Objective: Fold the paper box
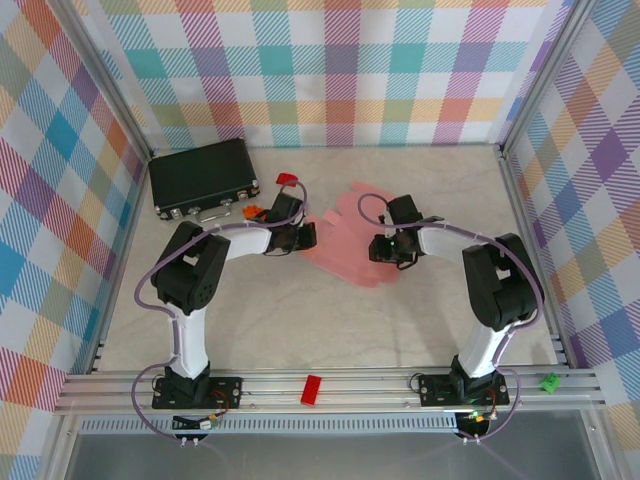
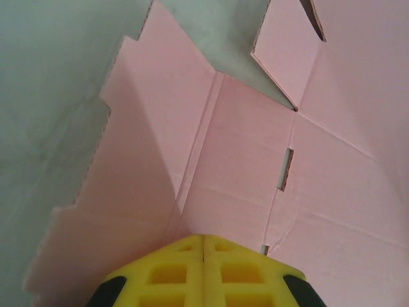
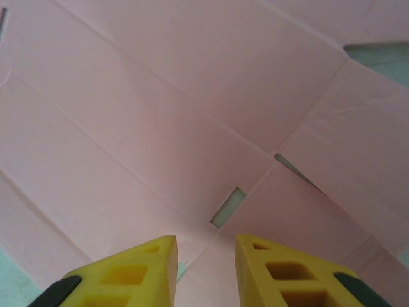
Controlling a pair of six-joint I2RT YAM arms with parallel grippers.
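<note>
the paper box (image 1: pixel 345 240) is lying as a mostly flat pale-pink die-cut sheet just right of centre on the table (image 1: pixel 300 320), between the two arms and well apart from the black case (image 1: pixel 205 178) in the upper left. the fold is looking barely begun: this is the first-wall step. the left gripper (image 1: pixel 298 236) is sitting at the sheet's left edge and the right gripper (image 1: pixel 386 247) at its right side. the left wrist view is giving what the overhead is hiding: the left gripper (image 2: pixel 203 246) is showing its yellow fingers pressed together with no gap, and the tabbed side flap (image 2: pixel 137 153) is lying nearly flat, partly in shadow, along a crease running down to the tips, so it is probably pinching the card there, though the contact itself is lying out of sight. the right wrist view is showing the right gripper (image 3: pixel 206 246) with fingers parted above a small slot (image 3: pixel 228 208) near the card's edge, with nothing visibly clamped between them. the next move is likely calling for the right fingers to be pinning or gripping their side while the left is swinging the flap upright along the crease without dragging the thin sheet.
</note>
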